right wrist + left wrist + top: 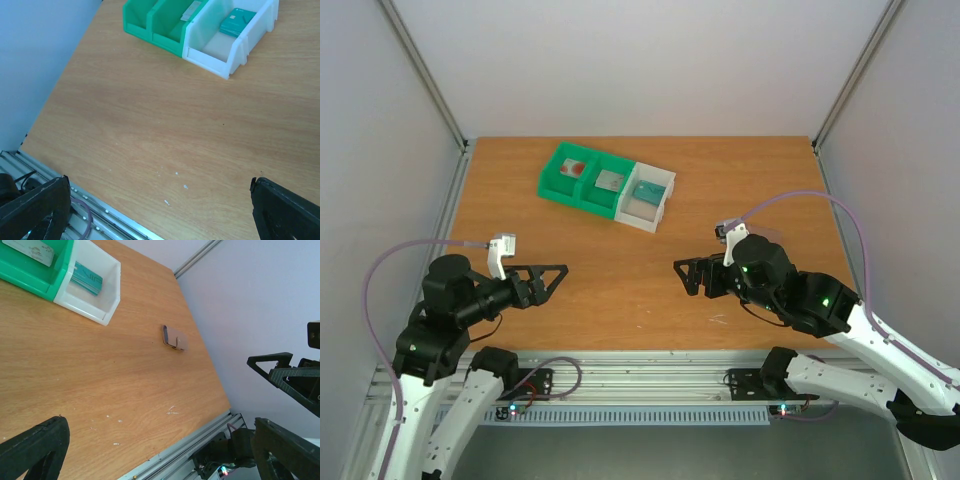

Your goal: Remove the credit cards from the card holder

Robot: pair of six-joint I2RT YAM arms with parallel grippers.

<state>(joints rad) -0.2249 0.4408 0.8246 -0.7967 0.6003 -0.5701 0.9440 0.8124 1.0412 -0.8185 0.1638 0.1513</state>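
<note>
Main risk: knocking the card holder (175,337) with the right arm (800,295). Seen from the left wrist lying on the table (610,300), right of the tray (575,202) and slightly nearer, close by that arm. Largely hidden behind it from above, and missing from the right wrist view. Hence a danger of shoving the holder toward the right edge by moving that arm half blind.

2nd risk: scraping fingertips on the wood while pinching so thin and flat a thing, or sliding it away instead of lifting it, unless pinned by 1 gripper and worked by the other. Cannot tell whether any card sits inside, nor whether the holder lies folded or spread.

Outside the holder already, by the look of it: the white credit card (575,168) with a red patch in the left green compartment, the grey credit card (610,180) in the middle compartment. Also a teal card-like piece (647,190) in the white compartment at right, possibly a 3rd. Reaching in there carelessly: risk of bumping the tray askew.

Pose: left gripper (555,285) high over the near left of the table, pointing right, fingers spread wide, holding nothing. Opposite, right gripper (682,280) high over the near right, pointing left, likewise wide and empty. Both well apart from the tray.
</note>
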